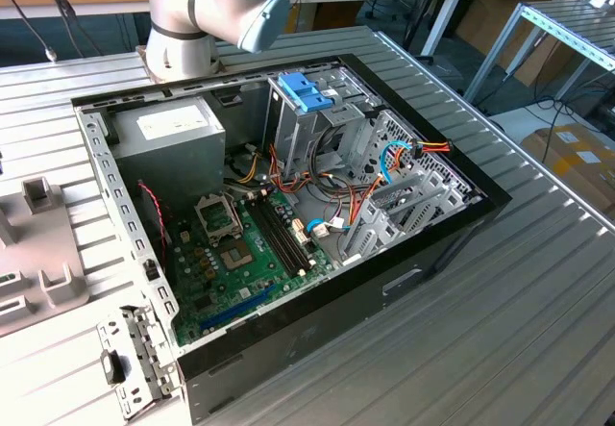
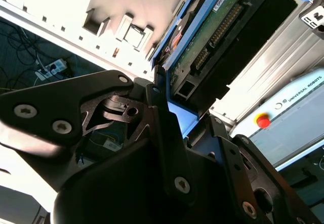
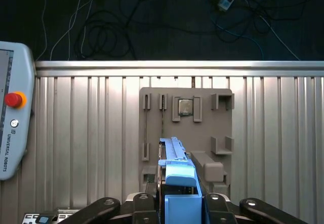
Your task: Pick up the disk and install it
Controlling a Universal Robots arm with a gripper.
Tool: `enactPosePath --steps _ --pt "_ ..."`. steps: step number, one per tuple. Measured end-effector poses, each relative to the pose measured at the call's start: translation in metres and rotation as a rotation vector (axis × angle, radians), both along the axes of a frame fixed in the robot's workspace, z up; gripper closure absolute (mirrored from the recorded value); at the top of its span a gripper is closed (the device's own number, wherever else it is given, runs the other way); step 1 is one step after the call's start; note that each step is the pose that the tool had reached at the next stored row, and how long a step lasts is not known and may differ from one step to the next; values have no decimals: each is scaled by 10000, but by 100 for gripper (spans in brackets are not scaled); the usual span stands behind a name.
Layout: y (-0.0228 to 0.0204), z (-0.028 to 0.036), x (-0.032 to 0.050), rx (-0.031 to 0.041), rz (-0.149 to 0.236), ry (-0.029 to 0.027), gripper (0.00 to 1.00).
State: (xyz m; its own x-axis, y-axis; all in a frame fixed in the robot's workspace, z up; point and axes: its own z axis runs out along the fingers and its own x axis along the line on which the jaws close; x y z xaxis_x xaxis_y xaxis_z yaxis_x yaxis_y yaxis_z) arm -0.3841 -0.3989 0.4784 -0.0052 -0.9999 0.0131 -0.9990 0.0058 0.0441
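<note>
Gripper (image 3: 177,199) closed on the disk (image 3: 174,155), blue carrier edge-on between jaws | held over grey fixture plate (image 3: 202,128) near worktop (image 3: 91,133) edge | open computer case (image 1: 423,243) mid-worktop.

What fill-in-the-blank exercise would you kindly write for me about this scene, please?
1. In the first wrist view, the hand is shut on the ____.
2. The disk sits in a light-____ carrier.
3. In the exterior view, the motherboard inside the open computer case is ____.
4. The pendant has a round ____ button.
Missing words: disk; blue; green; red.
</note>
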Motion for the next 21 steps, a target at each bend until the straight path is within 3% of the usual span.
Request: enactPosePath --steps 21 --pt "0 -11 105 -3 0 0 63"
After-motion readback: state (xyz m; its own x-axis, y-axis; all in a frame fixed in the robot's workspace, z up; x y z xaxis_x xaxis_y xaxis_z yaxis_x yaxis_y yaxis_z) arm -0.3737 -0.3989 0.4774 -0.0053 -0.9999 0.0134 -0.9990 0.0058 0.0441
